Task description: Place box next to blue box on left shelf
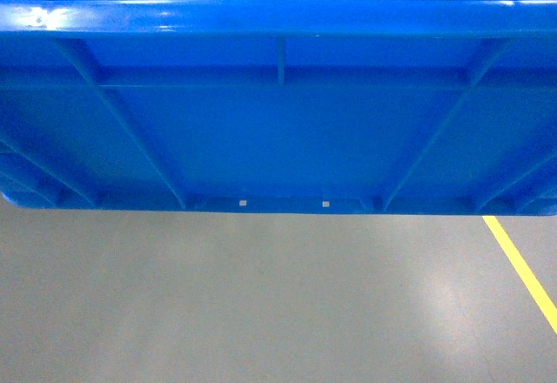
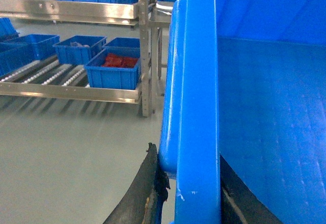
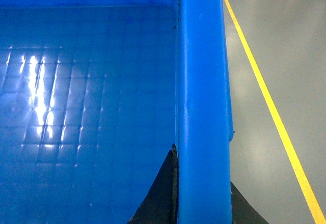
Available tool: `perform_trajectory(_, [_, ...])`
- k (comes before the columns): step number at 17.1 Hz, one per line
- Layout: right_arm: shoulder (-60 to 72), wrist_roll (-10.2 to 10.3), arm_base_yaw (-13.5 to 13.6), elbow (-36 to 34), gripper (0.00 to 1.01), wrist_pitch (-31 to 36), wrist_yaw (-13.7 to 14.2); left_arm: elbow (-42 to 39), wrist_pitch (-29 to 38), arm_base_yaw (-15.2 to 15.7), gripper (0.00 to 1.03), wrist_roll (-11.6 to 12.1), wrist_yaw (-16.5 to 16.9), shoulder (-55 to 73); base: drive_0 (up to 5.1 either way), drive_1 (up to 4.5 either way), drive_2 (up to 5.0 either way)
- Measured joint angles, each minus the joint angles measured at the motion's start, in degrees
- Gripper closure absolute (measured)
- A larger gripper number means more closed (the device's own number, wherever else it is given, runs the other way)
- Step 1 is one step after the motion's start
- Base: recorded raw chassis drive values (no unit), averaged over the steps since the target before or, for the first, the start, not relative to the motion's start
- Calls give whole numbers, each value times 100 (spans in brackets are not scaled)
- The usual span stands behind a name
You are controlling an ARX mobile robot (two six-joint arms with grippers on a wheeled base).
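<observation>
The box (image 1: 278,131), a large bright blue crate, hangs off the floor and fills the top of the head view, its diagonally ribbed outer side wall facing me. It hides both arms there. My left gripper (image 2: 189,186) is shut on the box's left rim (image 2: 196,81), one black finger (image 2: 145,193) on each side. My right gripper (image 3: 204,188) is shut on the right rim (image 3: 201,81) in the same way. The left shelf (image 2: 71,92), a roller rack, stands far left in the left wrist view. Several blue boxes stand on it, the nearest (image 2: 113,74) holding red items.
A steel post (image 2: 146,46) marks the rack's right end, with an upper rail (image 2: 71,10) above the rollers (image 2: 46,74). More blue crates (image 2: 28,46) stand further left. A yellow floor line (image 1: 522,265) runs along the right side (image 3: 270,102). Grey floor lies below the box.
</observation>
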Motion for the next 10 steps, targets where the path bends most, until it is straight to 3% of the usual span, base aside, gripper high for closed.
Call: perform_trajectory(10, [-2, 0, 0, 0, 93, 20, 2, 0, 13, 0, 87, 0, -2, 2, -2, 425, -429])
